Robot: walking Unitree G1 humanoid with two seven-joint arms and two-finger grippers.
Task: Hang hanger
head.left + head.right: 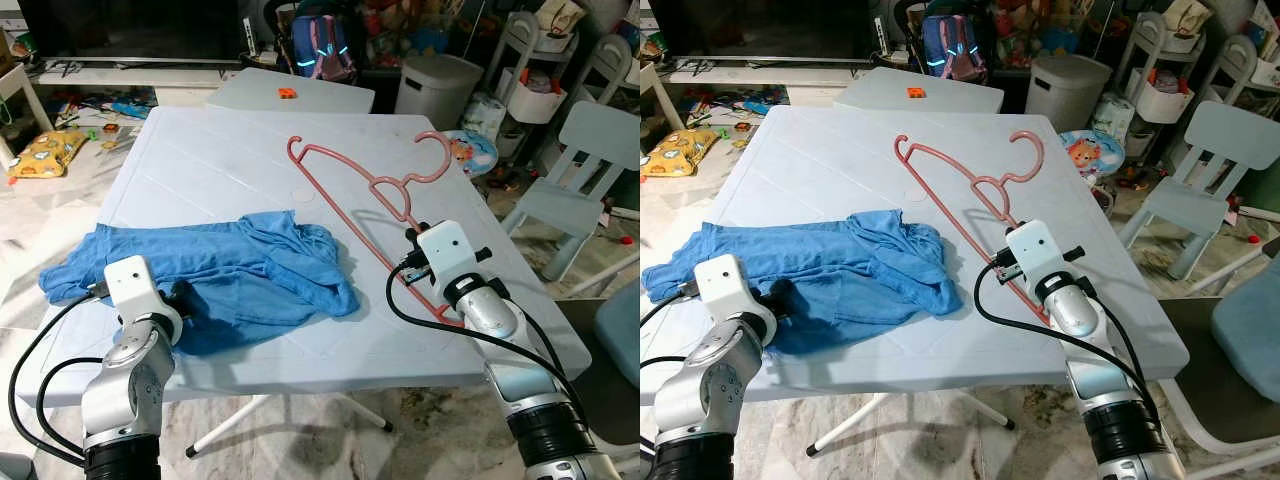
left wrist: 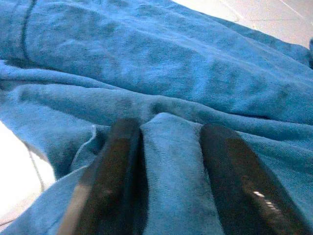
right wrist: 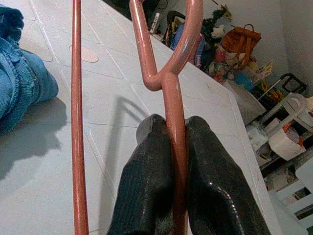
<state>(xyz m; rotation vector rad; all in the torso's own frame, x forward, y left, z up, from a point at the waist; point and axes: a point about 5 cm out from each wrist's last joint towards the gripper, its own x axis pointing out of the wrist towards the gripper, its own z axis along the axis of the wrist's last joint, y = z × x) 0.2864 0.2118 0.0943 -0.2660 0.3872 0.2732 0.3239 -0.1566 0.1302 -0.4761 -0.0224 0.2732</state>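
A pink wire hanger (image 1: pixel 338 207) is held just above the pale blue table (image 1: pixel 200 150), its hook toward the far right corner. My right gripper (image 3: pixel 171 128) rests low on the table's right side and is shut on one of the hanger's (image 3: pixel 168 93) thin bars, close to the bend below the hook. A crumpled blue shirt (image 1: pixel 250 260) is spread over the near left part of the table. My left gripper (image 2: pixel 168 134) is at the shirt's near edge, shut on a raised fold of the blue cloth (image 2: pixel 171 161) that sits between its fingers.
A smaller table (image 1: pixel 320 100) carrying an orange toy (image 1: pixel 287 93) stands behind. A white bin (image 1: pixel 437 85), shelves and a pale blue child's chair (image 1: pixel 590 170) crowd the right. Toys and a yellow cushion (image 1: pixel 45 152) litter the floor on the left.
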